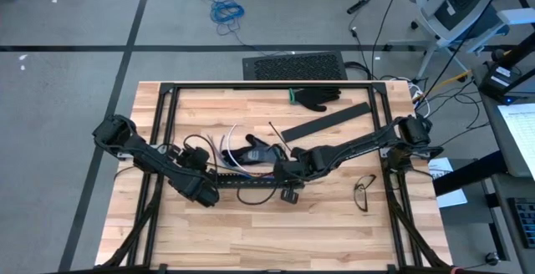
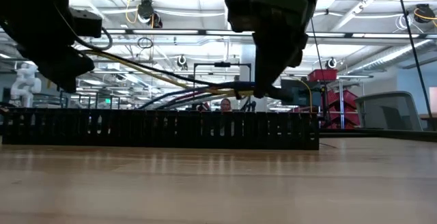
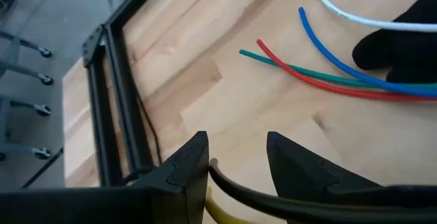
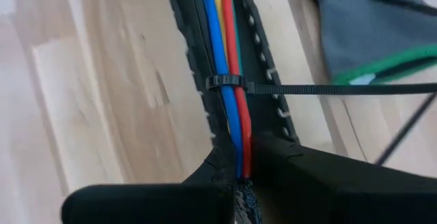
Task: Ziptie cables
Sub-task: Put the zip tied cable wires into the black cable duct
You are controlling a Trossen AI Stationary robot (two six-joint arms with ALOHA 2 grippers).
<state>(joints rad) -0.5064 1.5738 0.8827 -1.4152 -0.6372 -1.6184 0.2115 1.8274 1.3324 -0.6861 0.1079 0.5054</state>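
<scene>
The cables (image 2: 171,80), a bundle of yellow, blue, red and dark wires, stretch between my two grippers above a long black slotted channel (image 2: 164,128). My left gripper (image 3: 235,166) is part open around them at the table's left. My right gripper (image 4: 239,166) is shut on them near the middle (image 1: 288,174). A black ziptie (image 4: 225,82) circles the bundle just ahead of the right fingers, and its tail (image 4: 328,87) sticks out sideways. Loose white, blue, red and green wire ends (image 3: 307,67) lie on the wood. My left gripper has a dark cable and a yellow one (image 3: 220,177) running between its two fingers, far back near their roots. The fingers slant down toward the table. From there the cables run off, lifted above the channel. My right gripper pinches the blue, red and yellow strands (image 4: 239,152) between its two fingers, just short of the ziptie. The fingers come steeply from above and lie across the bundle. The bundle runs on along the channel's top (image 4: 184,39).
A dark glove with a green cuff (image 1: 316,98) and a flat black strip (image 1: 326,122) lie toward the far side. Another dark object (image 1: 259,153) sits by the loose wire ends. Glasses (image 1: 364,192) rest at the right. A black frame (image 1: 163,140) borders the table.
</scene>
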